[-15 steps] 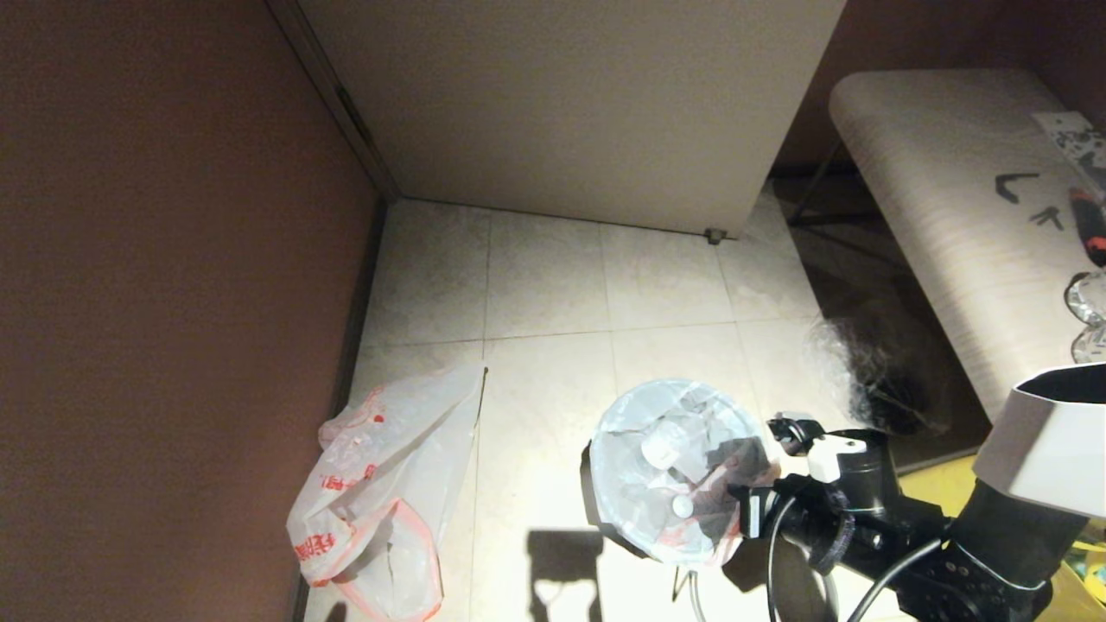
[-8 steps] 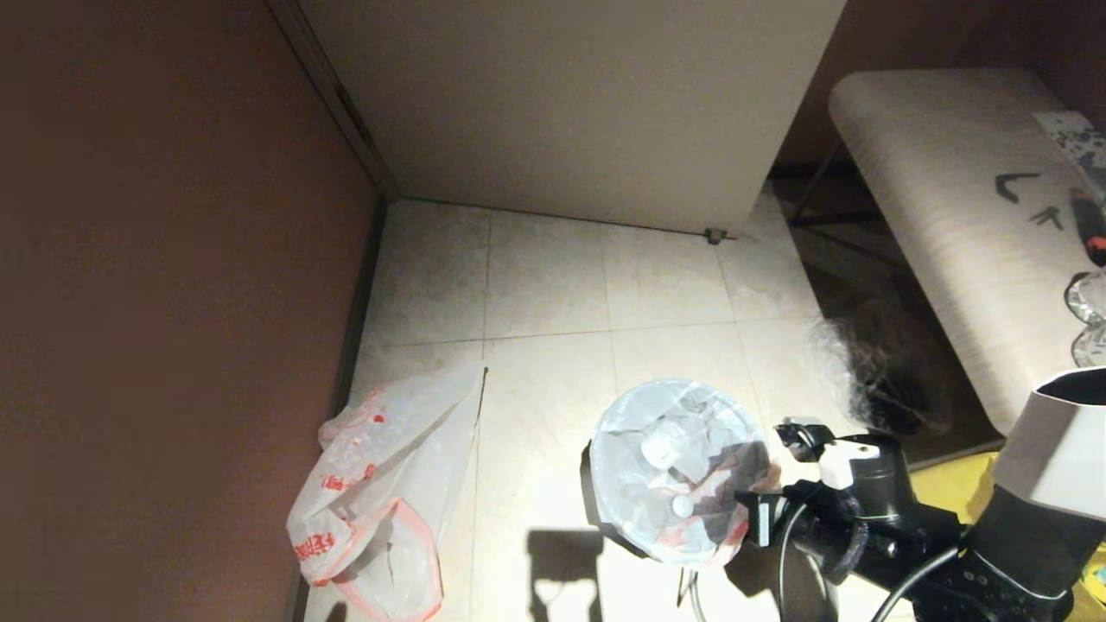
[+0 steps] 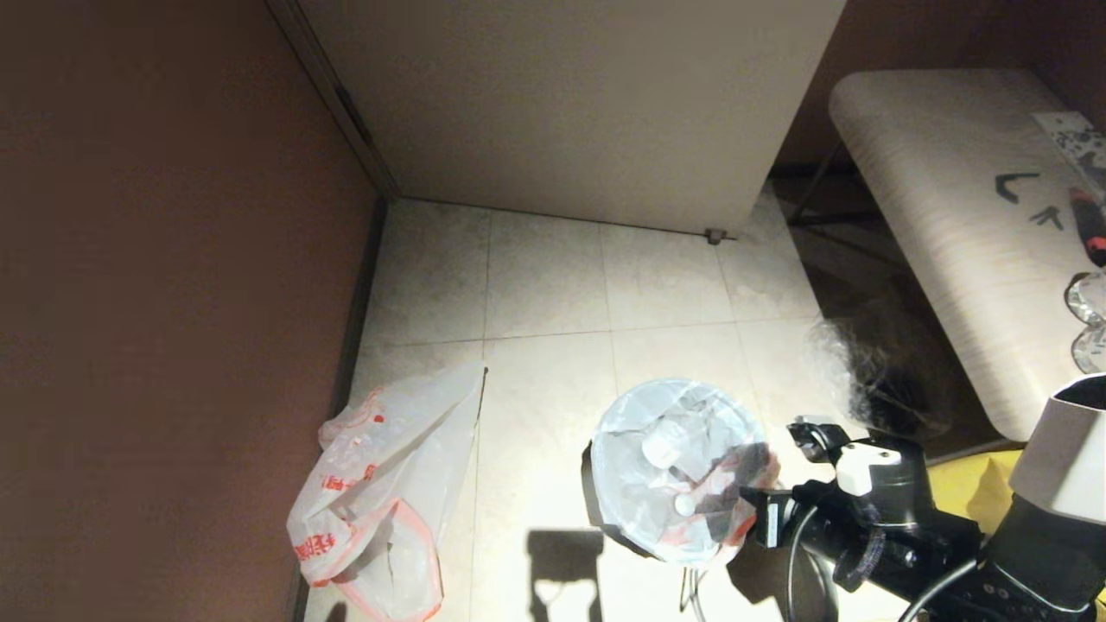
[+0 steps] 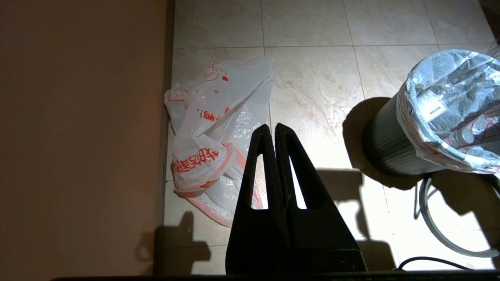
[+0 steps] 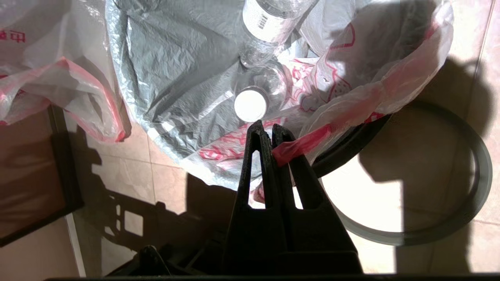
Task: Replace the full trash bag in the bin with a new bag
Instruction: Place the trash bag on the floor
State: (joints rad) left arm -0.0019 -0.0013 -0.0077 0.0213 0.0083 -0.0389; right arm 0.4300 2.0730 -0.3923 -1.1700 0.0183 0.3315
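The full bag [image 5: 187, 78] is showing as thin, crinkled, translucent plastic with a soft sheen, clear glossy plastic bottles [image 5: 269, 19] lying inside. The new bag [image 3: 380, 492], lower left, is looking equally thin and wrinkled. The bin [image 4: 384, 144] is appearing matt and ribbed. The floor tiles [image 3: 553, 276] are gleaming, smooth like polished stone. The ring [image 5: 474, 195] is looking smooth grey plastic.
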